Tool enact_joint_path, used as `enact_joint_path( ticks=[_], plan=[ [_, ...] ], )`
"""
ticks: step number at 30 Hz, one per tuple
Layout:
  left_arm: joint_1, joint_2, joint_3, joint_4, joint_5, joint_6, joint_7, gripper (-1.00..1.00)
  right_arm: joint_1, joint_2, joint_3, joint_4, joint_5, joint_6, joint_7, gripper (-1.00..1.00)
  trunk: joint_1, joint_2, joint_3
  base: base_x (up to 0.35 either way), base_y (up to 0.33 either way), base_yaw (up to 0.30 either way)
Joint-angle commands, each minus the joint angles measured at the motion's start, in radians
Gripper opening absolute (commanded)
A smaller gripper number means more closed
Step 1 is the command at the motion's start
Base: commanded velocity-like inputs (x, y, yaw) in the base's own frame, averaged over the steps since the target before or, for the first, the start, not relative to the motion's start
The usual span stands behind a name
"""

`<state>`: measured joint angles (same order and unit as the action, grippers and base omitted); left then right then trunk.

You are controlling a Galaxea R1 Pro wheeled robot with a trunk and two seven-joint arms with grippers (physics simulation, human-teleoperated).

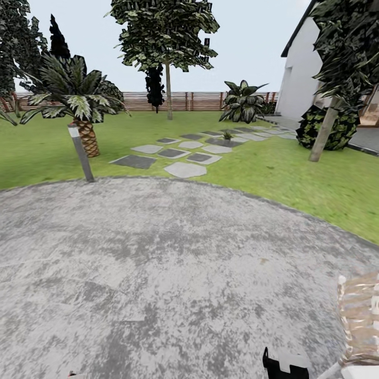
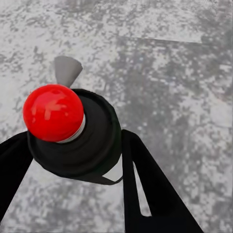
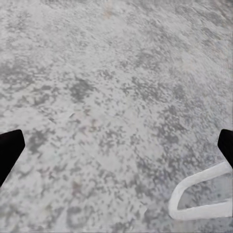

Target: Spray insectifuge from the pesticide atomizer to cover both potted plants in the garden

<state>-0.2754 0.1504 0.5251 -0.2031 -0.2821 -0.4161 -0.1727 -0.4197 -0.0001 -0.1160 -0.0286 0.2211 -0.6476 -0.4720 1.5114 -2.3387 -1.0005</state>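
The pesticide atomizer [image 2: 97, 131] appears end-on in the left wrist view: a dark round body with a white band, a red ball on top and a grey nozzle. My left gripper [image 2: 73, 138] is shut on it, a black finger against each side, above the grey mottled paving. My right gripper [image 3: 119, 141] is open over bare paving, its black fingertips [image 3: 9, 145] far apart. In the head view one small potted plant [image 1: 226, 136] sits far ahead among the stepping stones in the garden.
The paved patio [image 1: 158, 263] spreads ahead, then lawn and stepping stones [image 1: 184, 169]. A post [image 1: 81, 153] and a palm [image 1: 84, 113] stand left. A wicker chair [image 1: 360, 316] is close on the right, with a white curved frame [image 3: 199, 199] near my right gripper. Fence and house lie beyond.
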Motion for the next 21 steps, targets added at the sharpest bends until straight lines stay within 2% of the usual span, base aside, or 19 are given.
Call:
enact_joint_path(
  ticks=[1,21],
  plan=[
    [-0.001,0.000,0.009,0.001,-0.007,-0.003,-0.005,-1.00,-0.001,0.000,-0.008,0.001,0.011,-0.003,-0.004,1.00,0.000,0.000,-0.001,0.340,0.000,0.000],
    [-0.001,0.000,0.009,0.001,-0.008,-0.004,-0.005,-1.00,-0.001,0.002,-0.007,0.001,0.011,-0.003,-0.003,1.00,0.000,0.000,-0.001,0.340,0.000,0.000]
  ],
)
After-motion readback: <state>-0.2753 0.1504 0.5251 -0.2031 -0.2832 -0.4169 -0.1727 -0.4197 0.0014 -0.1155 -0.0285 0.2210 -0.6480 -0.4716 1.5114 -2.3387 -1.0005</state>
